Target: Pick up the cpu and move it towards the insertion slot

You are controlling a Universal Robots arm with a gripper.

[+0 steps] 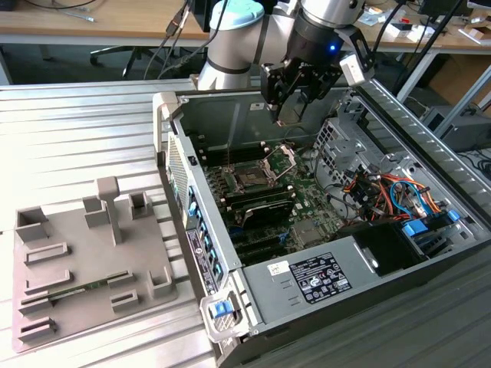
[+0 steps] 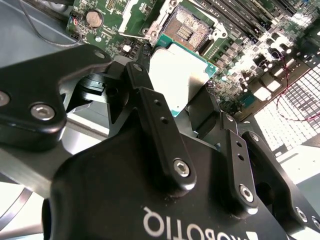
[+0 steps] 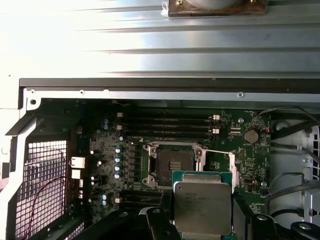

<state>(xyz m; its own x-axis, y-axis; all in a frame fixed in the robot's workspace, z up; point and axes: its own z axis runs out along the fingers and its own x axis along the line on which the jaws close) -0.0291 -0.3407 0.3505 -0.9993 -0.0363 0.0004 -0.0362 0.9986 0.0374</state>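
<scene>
Clamped on two opposite edges of the cpu [image 3: 202,206], the gripper [image 1: 289,107] hangs over the open computer case [image 1: 230,253]. Both wrist views show the chip between the black fingers [image 2: 155,117], its silvery top [image 2: 177,80] bare. In the first wrist view the slot [image 3: 173,164] lies just past the chip's far edge, at about 11 o'clock from it, with its frame swung open and the dark socket uncovered. The wire lever [image 3: 220,151] stands off to one side of the socket.

In the exterior view the gripper sits above the board, the slot [image 1: 252,178] at about 7 o'clock from it. Open air separates the chip from the board. The case's back wall rises close behind the arm, and a drive cage [image 1: 337,146] stands at the gripper's 4 o'clock, with bundled cables [image 1: 391,192] beyond.

The case rests on a ribbed metal table [image 1: 77,146]. A grey tray [image 1: 84,261] lies at the case's 9 o'clock.
</scene>
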